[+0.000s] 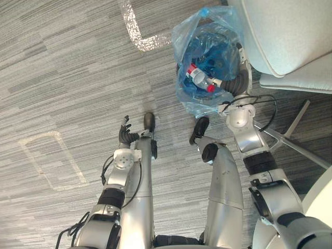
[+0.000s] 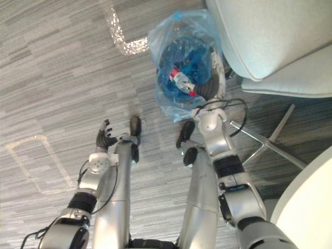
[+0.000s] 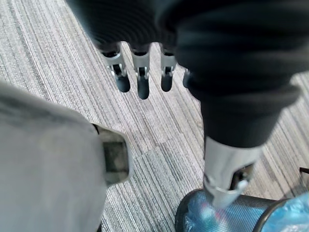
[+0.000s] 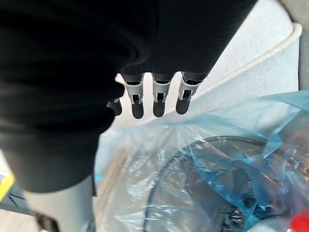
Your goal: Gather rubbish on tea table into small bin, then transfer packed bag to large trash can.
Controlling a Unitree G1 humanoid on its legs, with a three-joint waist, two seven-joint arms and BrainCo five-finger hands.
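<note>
Straight-fingered and empty, the right hand [image 4: 159, 104] hovered at the rim of the small bin [image 3: 251, 217] over its blue bag [image 1: 205, 31] of rubbish, the left hand [image 1: 125, 134] slack well away from the bin; pinching one loose edge risked tearing the bag or spilling the bottle [image 1: 199, 77].

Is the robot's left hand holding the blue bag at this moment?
No, the left hand hangs open above the carpet, well apart from the blue bag.
</note>
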